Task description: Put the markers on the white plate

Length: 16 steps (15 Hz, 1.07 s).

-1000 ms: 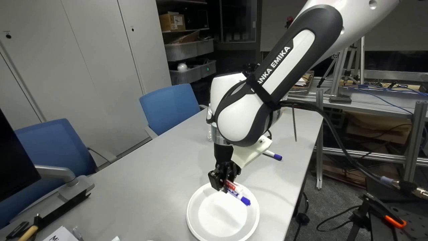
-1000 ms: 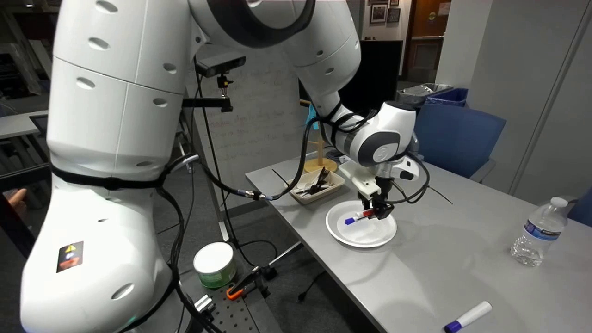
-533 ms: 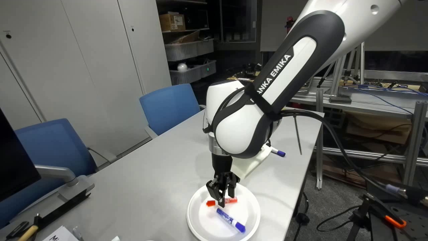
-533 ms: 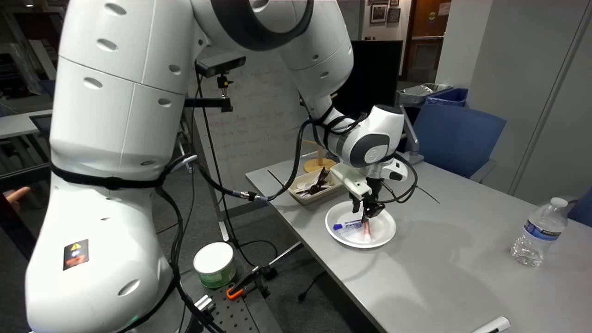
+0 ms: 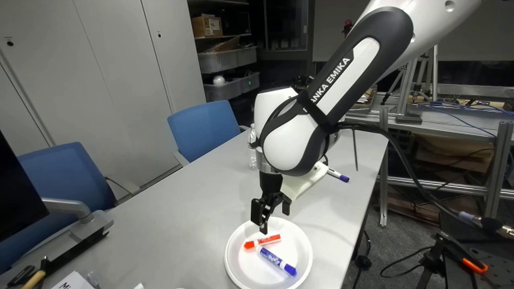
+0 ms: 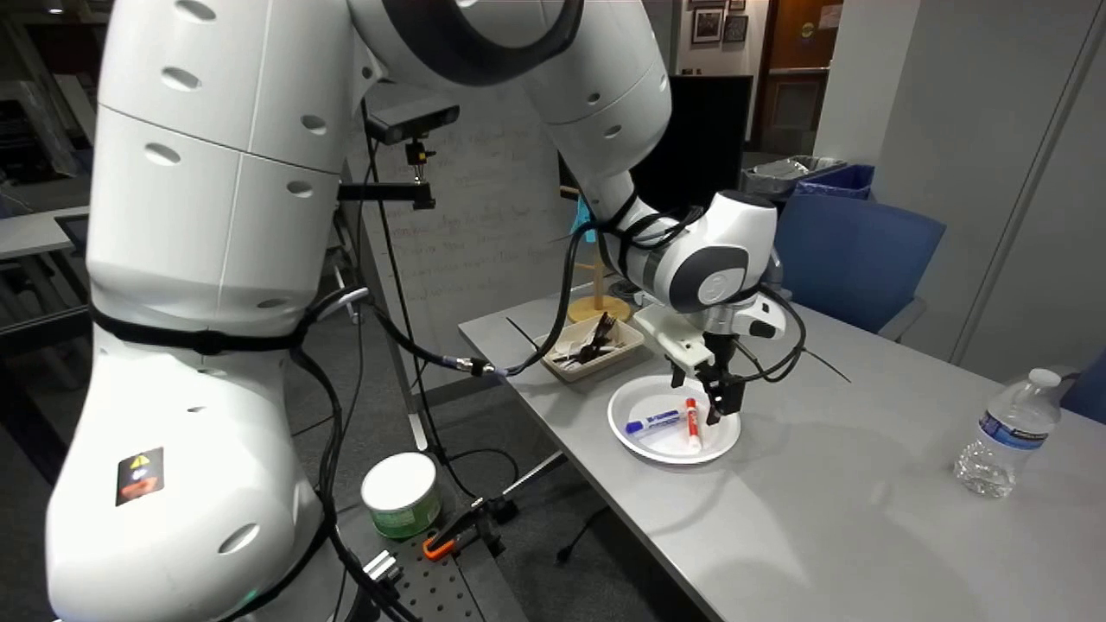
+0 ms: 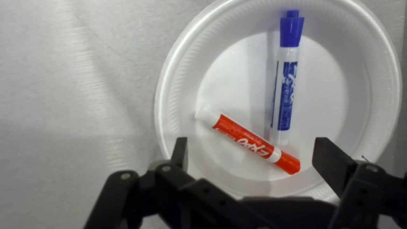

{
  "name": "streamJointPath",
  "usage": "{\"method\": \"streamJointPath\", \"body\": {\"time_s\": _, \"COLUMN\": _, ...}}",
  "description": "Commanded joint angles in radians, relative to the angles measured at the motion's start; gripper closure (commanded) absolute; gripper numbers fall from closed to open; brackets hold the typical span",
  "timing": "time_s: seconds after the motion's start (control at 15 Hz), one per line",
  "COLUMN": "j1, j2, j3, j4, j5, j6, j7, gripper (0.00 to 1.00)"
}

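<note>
The red marker (image 7: 247,141) and blue marker (image 7: 287,79) both lie on their sides on the white plate (image 7: 235,76), which sits on the grey tabletop (image 5: 172,216).

Red one has a white back end, red label with white lettering, white band, red cap. Blue one: white barrel, deep blue label, blue cap with a narrower tip.

Pointing, wrist view: red's long axis runs diagonally, white end upper left, cap lower right. Blue's runs almost straight up and down, cap at top over the plate's sloped side, white end just beside the red marker near its white band. I can't tell if they touch.

In an exterior view the red marker (image 5: 268,240) lies nearly crosswise, cap left; the blue marker (image 5: 275,259) slants, cap lower right.

The jaws are spread wide, hanging above the plate's edge, apart from both markers. A water bottle (image 6: 1011,432) stands well off, same tabletop.
</note>
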Motion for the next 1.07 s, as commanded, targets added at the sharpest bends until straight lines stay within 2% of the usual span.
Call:
{"method": "streamJointPath", "body": {"time_s": 0.0, "j1": -0.024, "j2": -0.038, "j3": -0.038, "j4": -0.008, "j5": -0.017, "j6": -0.022, "j7": -0.028, "gripper": 0.00}}
{"method": "streamJointPath", "body": {"time_s": 0.47, "j1": -0.099, "j2": -0.015, "j3": -0.144, "j4": 0.012, "j5": -0.064, "j6": -0.025, "j7": -0.043, "gripper": 0.00}}
{"method": "streamJointPath", "body": {"time_s": 0.73, "j1": -0.112, "j2": -0.032, "j3": -0.207, "j4": -0.002, "j5": -0.119, "j6": -0.015, "j7": -0.003, "gripper": 0.00}}
{"method": "streamJointPath", "body": {"time_s": 1.0, "j1": -0.127, "j2": -0.021, "j3": -0.206, "j4": 0.002, "j5": -0.106, "j6": -0.004, "j7": -0.020, "gripper": 0.00}}
